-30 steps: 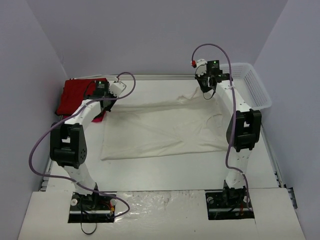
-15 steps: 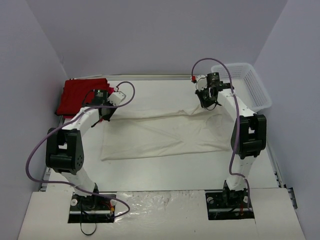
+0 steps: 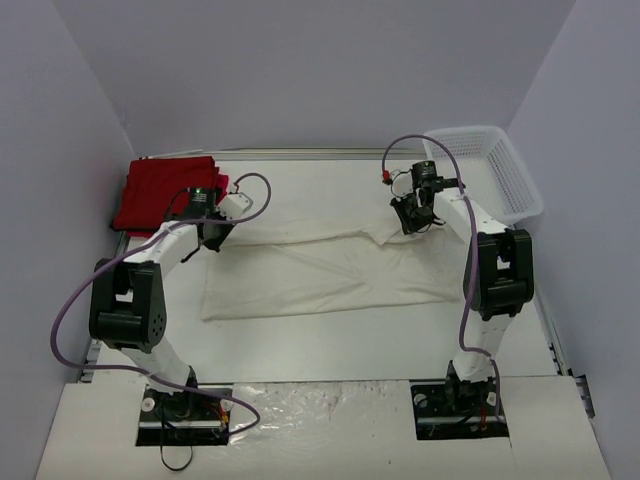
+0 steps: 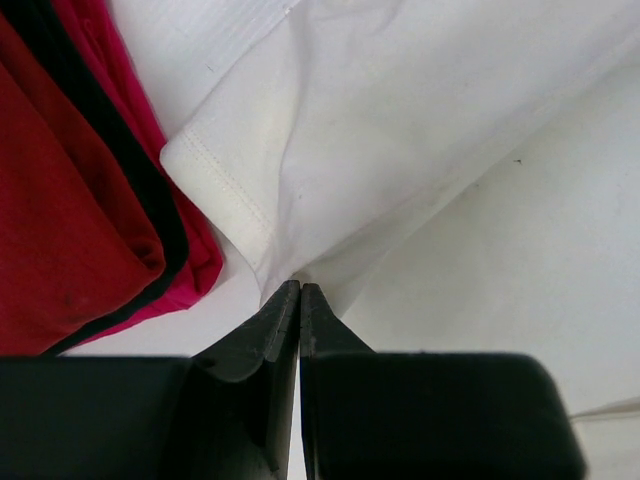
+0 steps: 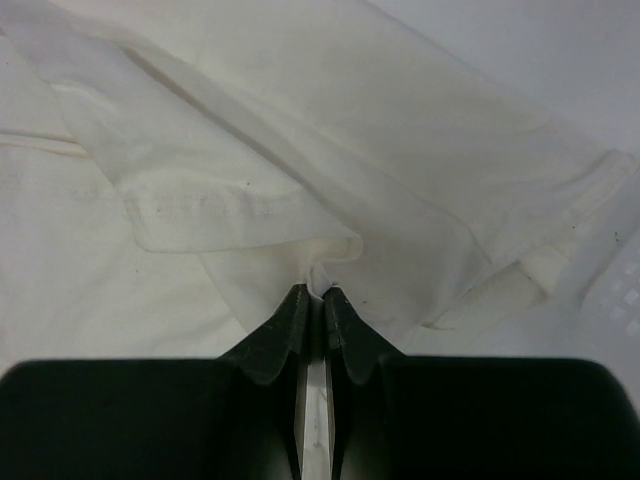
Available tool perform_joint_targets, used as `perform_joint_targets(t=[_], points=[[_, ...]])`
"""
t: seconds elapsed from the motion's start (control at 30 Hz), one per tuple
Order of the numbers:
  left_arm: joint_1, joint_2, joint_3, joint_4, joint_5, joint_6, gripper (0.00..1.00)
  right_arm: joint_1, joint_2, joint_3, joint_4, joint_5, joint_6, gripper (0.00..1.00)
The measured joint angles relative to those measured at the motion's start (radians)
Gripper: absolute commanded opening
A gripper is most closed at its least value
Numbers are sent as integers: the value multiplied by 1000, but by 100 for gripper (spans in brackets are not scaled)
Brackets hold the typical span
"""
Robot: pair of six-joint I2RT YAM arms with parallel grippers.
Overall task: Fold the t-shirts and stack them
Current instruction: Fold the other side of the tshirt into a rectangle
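Pinching the far edge of the cream-white t-shirt (image 3: 320,270) at both ends, the two arms are reaching forward with wrists tipped down toward the desk (image 3: 330,340). The left tool (image 3: 211,234) is clamping shut on a hemmed corner at the 9 o'clock end; the right tool (image 3: 411,217) is nipping a fold near 2 o'clock. The shirt is lying mid-desk, long axis running 9 to 3, its body spreading toward 6 o'clock from both tools, so the fold is likely heading that way. The red t-shirts (image 3: 160,192) are sitting at 10 o'clock, nearer the left arm.

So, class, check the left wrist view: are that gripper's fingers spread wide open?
No, the left gripper is shut, its tips pinching the edge of the cream t-shirt.
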Motion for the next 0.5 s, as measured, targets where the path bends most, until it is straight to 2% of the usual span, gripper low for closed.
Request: perform_joint_targets(t=[0.5], points=[[0,-6,-65,18,1,30,2,-28,-1,-78,4,0,-2,0]])
